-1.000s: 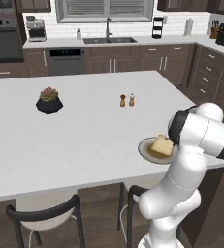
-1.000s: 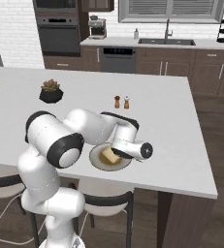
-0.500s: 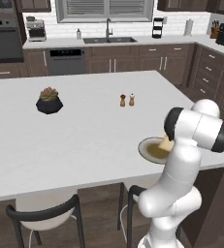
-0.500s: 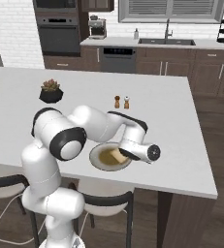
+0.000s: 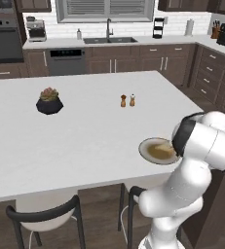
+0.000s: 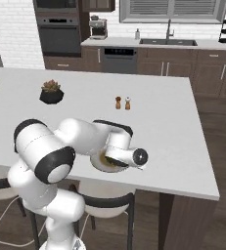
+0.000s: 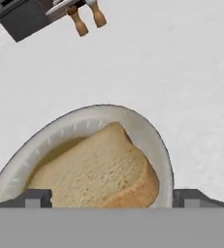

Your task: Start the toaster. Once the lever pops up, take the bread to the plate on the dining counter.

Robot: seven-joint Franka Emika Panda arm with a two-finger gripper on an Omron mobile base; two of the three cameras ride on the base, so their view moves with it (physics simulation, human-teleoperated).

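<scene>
My dining counter (image 5: 84,131): white top, carrying a plate (image 5: 148,148) at the near edge, two shakers (image 5: 127,100) mid-counter, a potted plant (image 5: 49,101) to their left.

On the white surface (image 5: 84,131) there is one plate (image 5: 148,146) carrying one slice of bread (image 7: 94,174), two small shakers (image 5: 127,100) side by side, and one dark potted plant (image 5: 49,101). Two dark chairs (image 5: 46,216) stand at its near edge. Along the back wall are one sink faucet (image 5: 108,28) and one coffee maker (image 5: 35,29).
</scene>
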